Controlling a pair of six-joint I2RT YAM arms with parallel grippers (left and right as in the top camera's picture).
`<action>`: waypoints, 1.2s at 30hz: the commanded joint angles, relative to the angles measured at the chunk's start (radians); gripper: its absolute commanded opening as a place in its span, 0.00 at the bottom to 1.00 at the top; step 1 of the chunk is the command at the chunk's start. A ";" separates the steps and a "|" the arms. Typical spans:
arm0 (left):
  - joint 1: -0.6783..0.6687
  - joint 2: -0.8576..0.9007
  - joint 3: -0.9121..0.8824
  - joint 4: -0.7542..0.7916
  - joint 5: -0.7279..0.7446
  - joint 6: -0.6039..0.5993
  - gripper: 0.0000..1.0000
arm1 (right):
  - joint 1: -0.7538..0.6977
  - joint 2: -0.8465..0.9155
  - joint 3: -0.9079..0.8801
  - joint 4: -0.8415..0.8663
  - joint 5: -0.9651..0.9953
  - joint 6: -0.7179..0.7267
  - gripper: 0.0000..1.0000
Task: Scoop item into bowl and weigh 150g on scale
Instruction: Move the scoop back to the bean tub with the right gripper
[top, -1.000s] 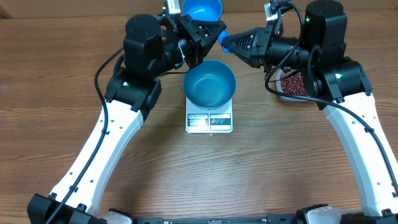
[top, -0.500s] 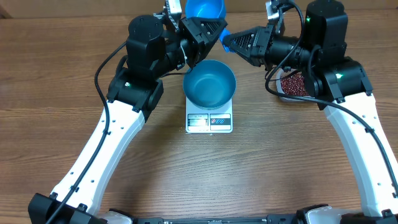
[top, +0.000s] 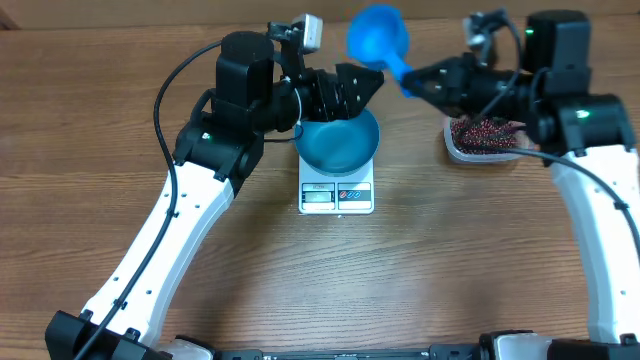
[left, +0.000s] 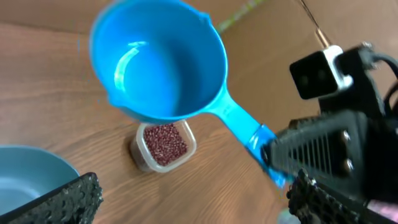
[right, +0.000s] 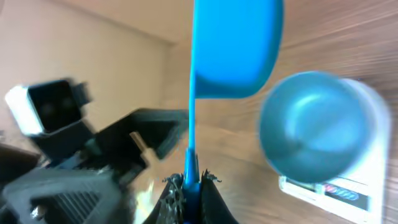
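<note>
**A:** What has changed since a second ago?

**B:** The left pincer (top: 355, 95) has let go. Its jaws now stand wide apart high above the bowl (top: 340, 145) and hold nothing. The scoop (top: 378, 35) has gone to the right, and only the right pincer (top: 418, 80) carries it, clenched on the end of the thin handle.

**A:** And where are the beans (top: 487, 130)?

**B:** All in the clear tub (top: 470, 153) on the surface (top: 90, 120), at the right, partly under the right arm. The scoop is empty. The bowl sits on the scale (top: 337, 196) and looks empty too.

**A:** How will the beans handle?

**B:** I think like loose, hard, small grains that roll and pour easily. No pincer can pinch them, so the scoop must take them, pushed in low and lifted level. The scoop looks like light, stiff plastic. Held so far out at the end of the handle, it may twist in the grip when it is loaded.
</note>
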 joint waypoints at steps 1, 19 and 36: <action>0.027 -0.011 0.015 -0.007 0.079 0.180 1.00 | -0.066 -0.014 0.161 -0.177 0.156 -0.155 0.04; 0.007 -0.011 0.255 -0.668 -0.254 0.515 0.61 | -0.138 0.192 0.666 -0.818 0.668 -0.265 0.04; -0.238 -0.008 -0.078 -0.698 -0.511 0.338 0.11 | -0.138 0.274 0.386 -0.817 0.827 -0.296 0.04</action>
